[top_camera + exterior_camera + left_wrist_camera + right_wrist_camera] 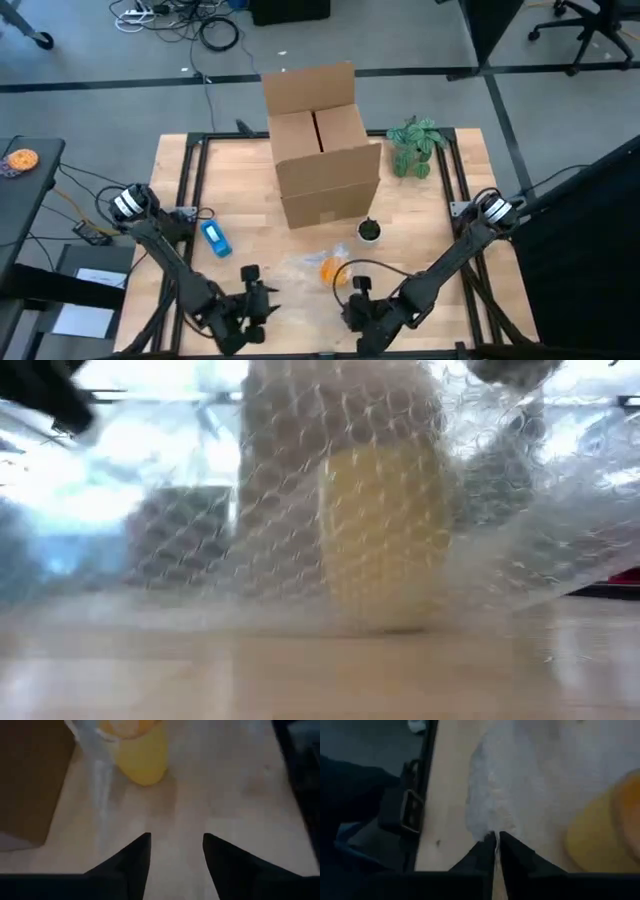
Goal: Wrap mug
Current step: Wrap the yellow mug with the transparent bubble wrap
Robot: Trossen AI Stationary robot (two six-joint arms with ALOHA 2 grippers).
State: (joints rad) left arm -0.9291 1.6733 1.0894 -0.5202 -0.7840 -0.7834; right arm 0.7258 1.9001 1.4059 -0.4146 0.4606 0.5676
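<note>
Mug (385,535) upright under bubble wrap (490,795); R end effector (496,842) pinching wrap edge.

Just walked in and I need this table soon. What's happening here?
The robot is wrapping a yellow mug in bubble wrap near the table's front edge. The right gripper is pinched shut on the wrap's edge. The left gripper is open and empty, just short of the mug. A cardboard box, a plant and a blue object sit untouched.
</note>
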